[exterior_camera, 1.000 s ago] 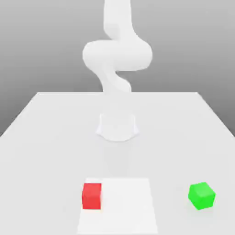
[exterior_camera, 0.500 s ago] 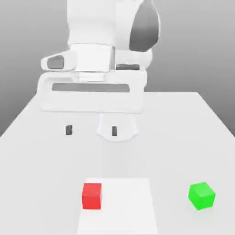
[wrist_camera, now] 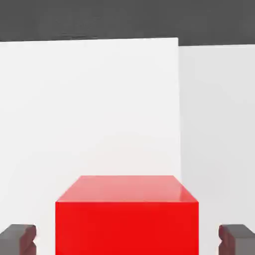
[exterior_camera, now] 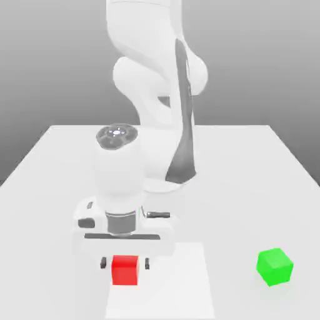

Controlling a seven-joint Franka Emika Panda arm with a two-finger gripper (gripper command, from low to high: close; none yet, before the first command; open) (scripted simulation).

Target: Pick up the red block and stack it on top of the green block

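Plain white bench (exterior_camera: pixel 56 181) against a grey backdrop. Red block (exterior_camera: pixel 124 270) sits on a lighter square patch (exterior_camera: pixel 181 281) near the front edge, with the hand (exterior_camera: pixel 125 264) down around it, fingers (exterior_camera: pixel 103 264) spread either side, not touching. Green block (exterior_camera: pixel 274 267) sits well apart toward the exterior view's right.

The white arm (exterior_camera: pixel 153 106) bends forward and down from its base, and the wrist (exterior_camera: pixel 117 181) stands vertical. The gripper (exterior_camera: pixel 125 264) points straight down, low over the surface. Its two dark fingertips (exterior_camera: pixel 103 263) stand apart, with a clear gap between them.
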